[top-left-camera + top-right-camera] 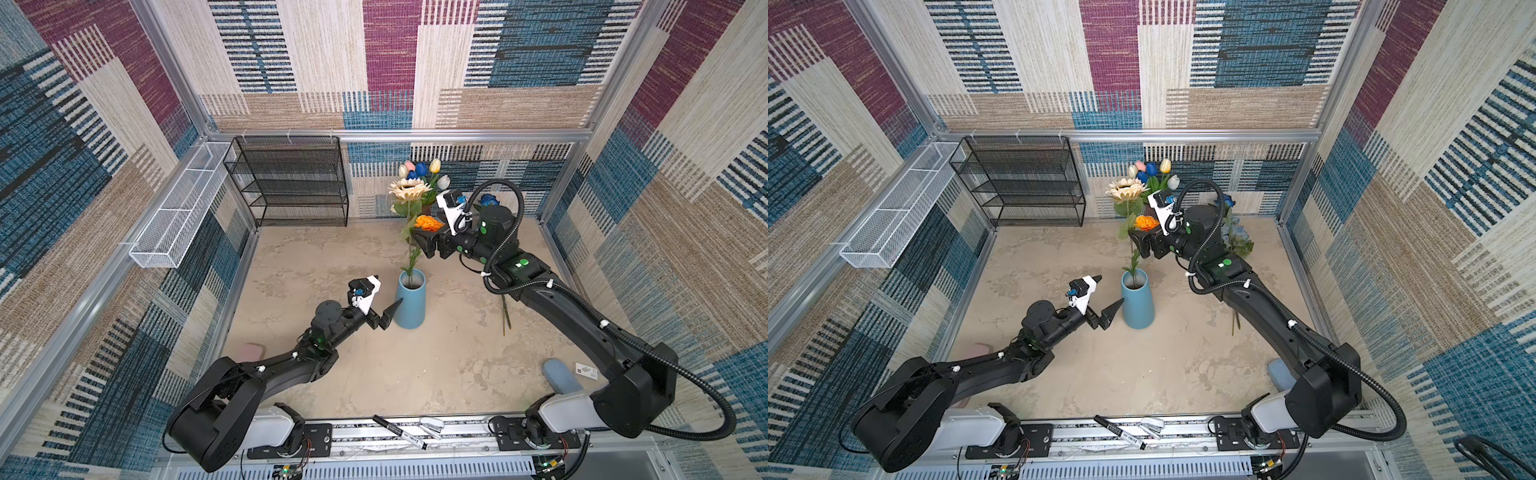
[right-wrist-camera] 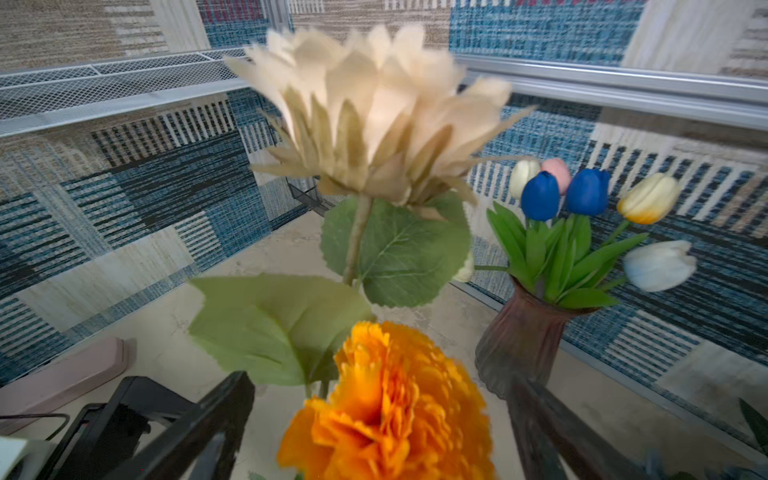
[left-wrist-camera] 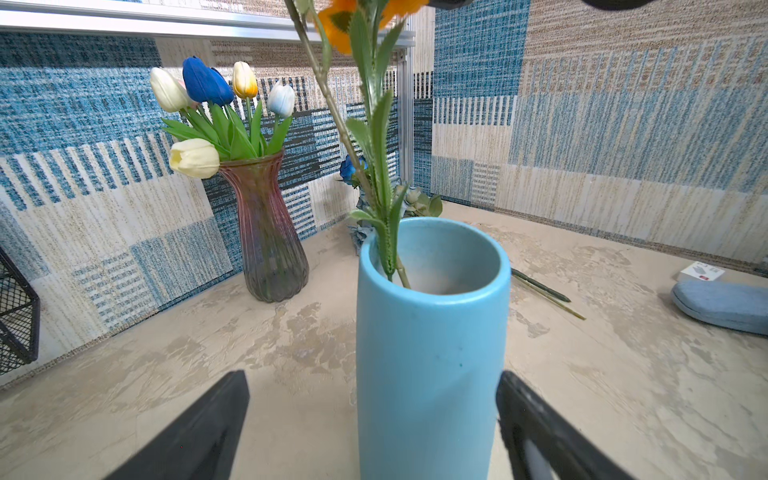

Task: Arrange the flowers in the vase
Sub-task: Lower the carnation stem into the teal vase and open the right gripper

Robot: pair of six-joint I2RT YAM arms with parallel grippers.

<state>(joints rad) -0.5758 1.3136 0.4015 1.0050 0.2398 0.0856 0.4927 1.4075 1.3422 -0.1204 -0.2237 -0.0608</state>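
Sunflower [image 1: 405,189] and orange bloom [image 1: 429,223] stood in the vase [image 1: 410,305]; blue roses [image 1: 489,200] lay outside. Left gripper [image 1: 389,289] and right gripper [image 2: 380,380] were open, empty.

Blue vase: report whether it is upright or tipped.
Upright. The blue vase stands on its base on the table, mouth up; the stems of the sunflower and the orange bloom rise from it.

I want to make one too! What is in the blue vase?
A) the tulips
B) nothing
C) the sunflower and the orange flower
C: the sunflower and orange flower stems run down into the blue vase; the tulips stand in the glass vase.
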